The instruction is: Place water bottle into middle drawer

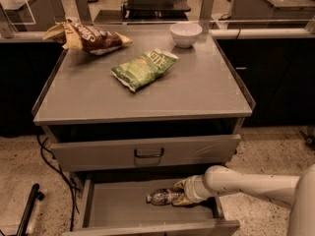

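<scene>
The water bottle lies on its side in the open middle drawer, cap end pointing left, near the middle of the grey floor. My gripper reaches in from the right, low inside the drawer. Its yellowish fingers are closed around the bottle's right end. The white arm runs off to the right edge of the camera view.
Above is a grey drawer front with a dark loop handle. The cabinet top carries a green chip bag, a brown chip bag and a white bowl. Black cables hang at the left.
</scene>
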Controlling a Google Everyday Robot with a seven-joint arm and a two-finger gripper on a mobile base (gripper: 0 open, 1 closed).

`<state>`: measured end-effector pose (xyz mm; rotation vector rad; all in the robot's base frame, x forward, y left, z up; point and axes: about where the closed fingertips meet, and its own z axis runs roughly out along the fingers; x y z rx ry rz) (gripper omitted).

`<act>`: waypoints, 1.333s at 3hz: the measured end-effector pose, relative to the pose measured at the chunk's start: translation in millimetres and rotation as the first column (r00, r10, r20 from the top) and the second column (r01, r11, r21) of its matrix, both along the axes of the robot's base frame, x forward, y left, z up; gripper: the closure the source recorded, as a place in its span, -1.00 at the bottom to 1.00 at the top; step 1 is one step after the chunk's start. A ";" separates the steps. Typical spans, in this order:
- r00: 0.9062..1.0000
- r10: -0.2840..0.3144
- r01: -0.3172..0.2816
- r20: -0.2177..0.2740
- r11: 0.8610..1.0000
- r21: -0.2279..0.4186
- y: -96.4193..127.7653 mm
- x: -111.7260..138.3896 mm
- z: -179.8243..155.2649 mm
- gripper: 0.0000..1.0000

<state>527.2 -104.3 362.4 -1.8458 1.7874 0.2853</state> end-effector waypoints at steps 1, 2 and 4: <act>1.000 0.000 0.000 0.000 1.000 0.000 0.2 0.0 -0.2 0.62; 1.000 0.000 0.000 0.000 1.000 0.000 0.2 0.1 -0.1 0.15; 1.000 -0.013 0.013 -0.012 1.000 0.007 6.2 1.4 8.0 -0.78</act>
